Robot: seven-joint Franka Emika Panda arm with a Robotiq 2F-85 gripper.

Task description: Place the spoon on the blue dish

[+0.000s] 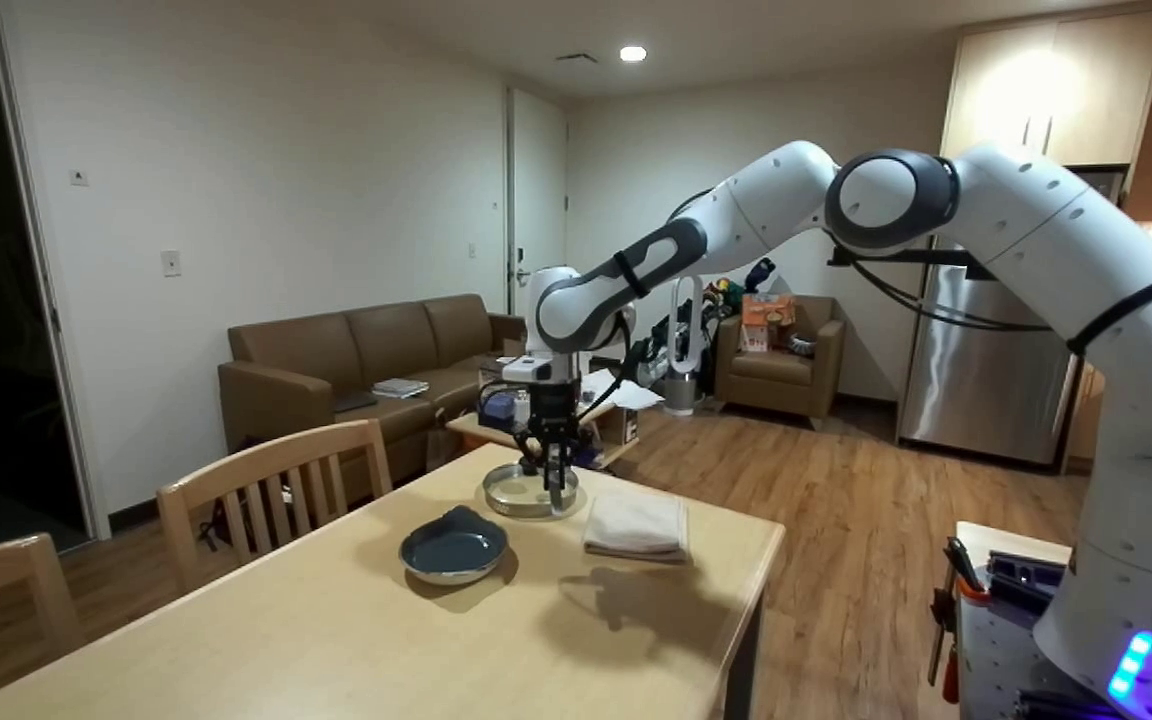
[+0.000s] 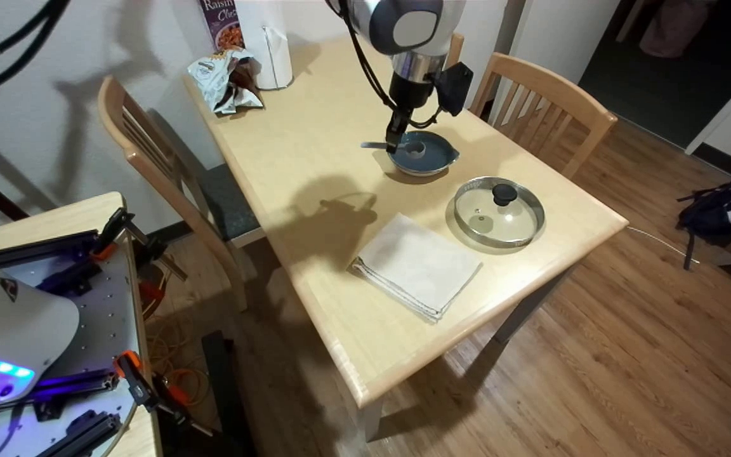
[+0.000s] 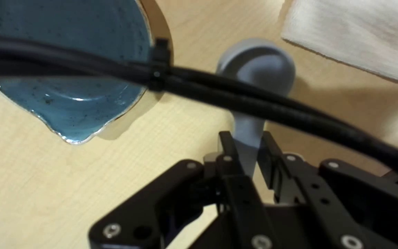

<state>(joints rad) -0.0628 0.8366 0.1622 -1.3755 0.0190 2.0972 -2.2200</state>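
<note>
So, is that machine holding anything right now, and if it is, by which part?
Yes, a grey spoon: the gripper has it pinched by the handle.

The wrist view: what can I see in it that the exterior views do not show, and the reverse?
Only the wrist view shows dark speckles in the blue dish and, clearly, the gripper closed on both sides of the handle of the spoon.

Only the exterior views show the clear lid, the wooden chairs and the white arm.

All share the gripper, spoon, blue dish, white napkin and table; in an exterior view the spoon is hard to make out.
</note>
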